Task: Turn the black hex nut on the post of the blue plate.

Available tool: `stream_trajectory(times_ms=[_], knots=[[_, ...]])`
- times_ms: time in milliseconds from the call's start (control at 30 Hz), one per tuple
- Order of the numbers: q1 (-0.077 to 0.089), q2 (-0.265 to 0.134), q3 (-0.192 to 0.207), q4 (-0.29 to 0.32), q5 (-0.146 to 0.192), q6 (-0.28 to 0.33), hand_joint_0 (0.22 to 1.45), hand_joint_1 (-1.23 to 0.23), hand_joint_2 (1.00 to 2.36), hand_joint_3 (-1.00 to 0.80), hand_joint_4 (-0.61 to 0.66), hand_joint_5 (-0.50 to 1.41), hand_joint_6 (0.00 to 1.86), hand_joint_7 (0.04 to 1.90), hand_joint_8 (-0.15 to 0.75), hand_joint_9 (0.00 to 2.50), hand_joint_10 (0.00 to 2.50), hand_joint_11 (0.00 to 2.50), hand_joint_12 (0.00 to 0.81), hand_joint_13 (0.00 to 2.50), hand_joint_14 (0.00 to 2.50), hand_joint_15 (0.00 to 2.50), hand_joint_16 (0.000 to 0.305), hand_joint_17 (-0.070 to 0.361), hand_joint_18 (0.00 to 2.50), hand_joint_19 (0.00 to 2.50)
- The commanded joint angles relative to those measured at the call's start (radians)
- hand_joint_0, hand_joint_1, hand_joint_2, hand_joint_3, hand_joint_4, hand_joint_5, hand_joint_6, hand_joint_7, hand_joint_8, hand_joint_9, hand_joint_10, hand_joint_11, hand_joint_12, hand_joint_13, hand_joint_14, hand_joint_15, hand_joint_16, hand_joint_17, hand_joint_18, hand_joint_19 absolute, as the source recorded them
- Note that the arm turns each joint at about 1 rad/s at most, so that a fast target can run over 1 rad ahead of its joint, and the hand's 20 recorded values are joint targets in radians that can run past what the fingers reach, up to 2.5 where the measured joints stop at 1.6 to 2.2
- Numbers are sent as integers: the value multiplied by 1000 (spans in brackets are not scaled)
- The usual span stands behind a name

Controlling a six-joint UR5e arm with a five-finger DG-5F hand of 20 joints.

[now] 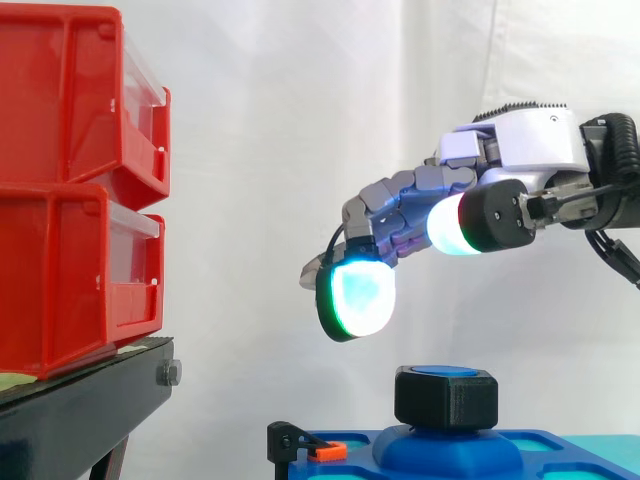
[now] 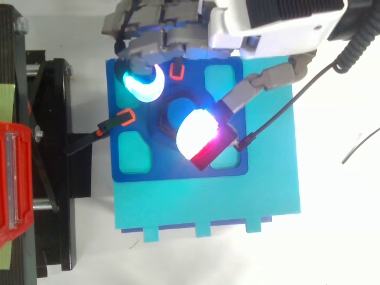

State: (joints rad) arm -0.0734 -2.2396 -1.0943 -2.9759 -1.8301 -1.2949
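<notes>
A black hex nut sits on the blue post of the blue plate, low in the side view. From above, the nut shows partly under the glowing pads, at the middle of the blue plate. My hand hovers above the nut, well clear of it. Its fingers are relaxed and spread, holding nothing. The thumb pad hangs over the nut's right side.
Two red bins are stacked on a black stand at the left. The plate rests on a cyan base. Small orange clips sit at the plate's left and top edges.
</notes>
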Motion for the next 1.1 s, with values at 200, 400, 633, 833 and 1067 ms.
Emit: stream_trajectory(times_ms=[200,400,633,833,1067], knots=[[50,0,2,-6,86,-4,482,-331,1000,-500,209,-185,552,1159,271,399,2,80,373,401,3,98,56,127,259,141],[90,0,1,-18,144,-21,483,-332,1000,-500,204,-184,546,1174,274,403,2,75,373,403,4,102,56,127,259,146],[107,0,2,-45,164,-27,482,-334,1000,-500,204,-183,544,1179,274,407,0,70,373,404,4,96,56,127,258,147],[116,0,1,-58,166,-27,482,-334,1000,-500,203,-183,553,1172,275,409,2,78,373,401,3,98,57,127,259,143],[118,0,2,-71,164,-27,483,-333,1000,-500,201,-184,559,1162,275,411,0,79,372,402,4,99,56,127,260,142]])
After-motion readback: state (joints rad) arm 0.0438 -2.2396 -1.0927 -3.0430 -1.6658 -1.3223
